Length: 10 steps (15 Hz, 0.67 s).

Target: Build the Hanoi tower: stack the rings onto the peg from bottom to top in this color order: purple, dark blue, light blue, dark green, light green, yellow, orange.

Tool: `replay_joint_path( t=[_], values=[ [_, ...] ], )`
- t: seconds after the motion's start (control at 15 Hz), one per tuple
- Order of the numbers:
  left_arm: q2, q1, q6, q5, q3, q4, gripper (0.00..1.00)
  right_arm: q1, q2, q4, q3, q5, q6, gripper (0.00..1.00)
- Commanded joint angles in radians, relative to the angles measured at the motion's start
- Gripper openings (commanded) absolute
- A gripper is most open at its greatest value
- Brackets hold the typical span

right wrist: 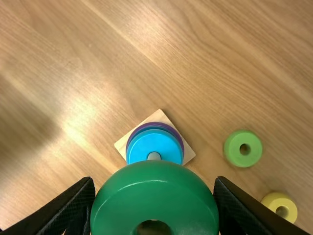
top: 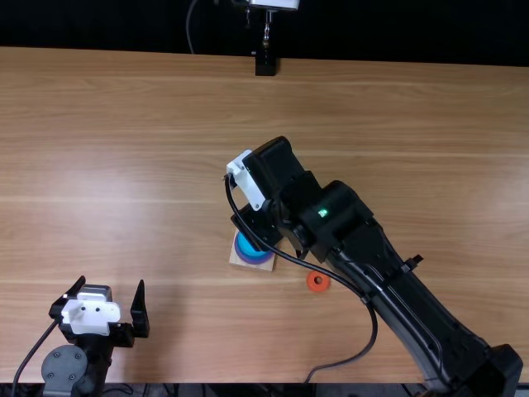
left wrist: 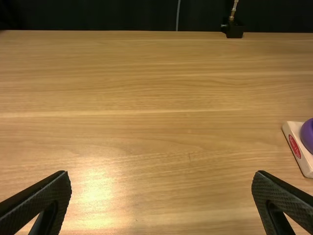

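L gripper [top: 112,283] gapes, empty; R gripper [right wrist: 154,180] grips the dk green ring [right wrist: 154,191] nr the base [right wrist: 122,144] w/ purple ring [left wrist: 308,137] & lt blue ring [right wrist: 144,144]. Lt green ring [right wrist: 234,151], yellow ring [right wrist: 271,203], orange ring [top: 312,284] lie loose. If hole's off-ctr, ring might jam on peg [right wrist: 154,156].

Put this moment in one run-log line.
Right gripper: holding dark green ring | Peg: light blue ring above purple ring | On table: light green ring, yellow ring, orange ring | Left gripper: open, empty

It looked like a robotics lab — two robot arms [top: 397,289] with cables [top: 374,327] hung over the table [top: 124,149], a black backdrop [top: 99,25] behind it.
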Motion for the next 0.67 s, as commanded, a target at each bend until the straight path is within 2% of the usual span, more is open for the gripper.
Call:
replay_joint_path(
  t=[0.0,0.6],
  values=[
    [-0.012,0.004,0.007,-0.005,-0.110,-0.075,1.00,0.017,-0.004,0.002,0.035,-0.006,0.001,0.00],
    [-0.012,0.004,0.007,-0.005,-0.110,-0.075,1.00,0.043,0.048,0.004,0.031,-0.004,0.003,0.00]
  ],
)
